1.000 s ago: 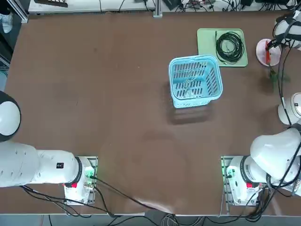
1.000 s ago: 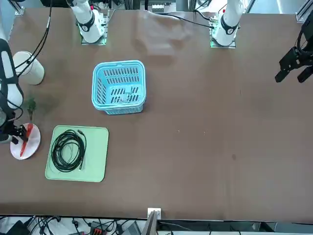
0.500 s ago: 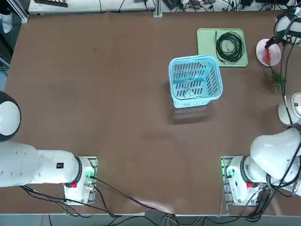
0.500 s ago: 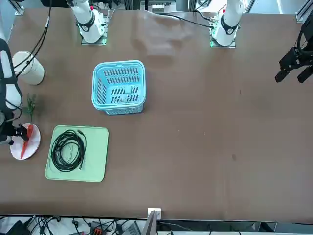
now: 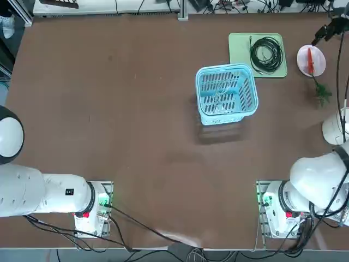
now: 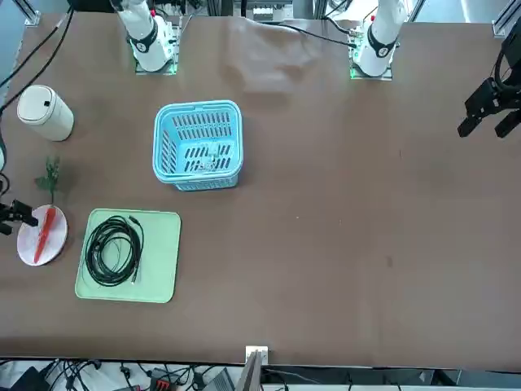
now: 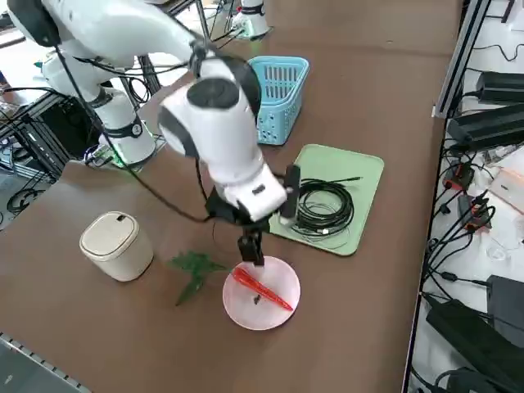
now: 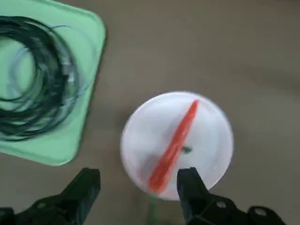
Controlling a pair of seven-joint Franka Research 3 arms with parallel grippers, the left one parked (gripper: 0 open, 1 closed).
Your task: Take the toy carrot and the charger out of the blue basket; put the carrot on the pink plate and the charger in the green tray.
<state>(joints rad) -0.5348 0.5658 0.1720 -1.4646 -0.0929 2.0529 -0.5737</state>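
Observation:
The red-orange toy carrot (image 8: 176, 140) lies across the pink plate (image 8: 211, 122), seen also as the carrot (image 5: 310, 59) on the plate (image 5: 317, 64) at the table's far right. My right gripper (image 8: 139, 187) hangs open well above the plate, holding nothing; it shows over the plate as the gripper (image 7: 252, 255). The carrot's green leafy tuft (image 5: 322, 93) hangs over the plate's edge onto the table. The blue basket (image 5: 242, 112) stands mid-table with a small pale charger (image 6: 210, 159) and thin cable on its floor. The green tray (image 5: 240, 52) holds a coiled black cable (image 5: 266, 53).
A cream lidded canister (image 7: 115, 244) stands near the table's right edge, beyond the leafy tuft (image 7: 195, 266). The tray (image 7: 360, 176) lies between plate and basket (image 7: 278, 86). Cables and power bricks crowd the floor past the table's far edge.
My right gripper has opened, let go of the carrot and drawn up above the plate. The carrot now lies still on the plate.

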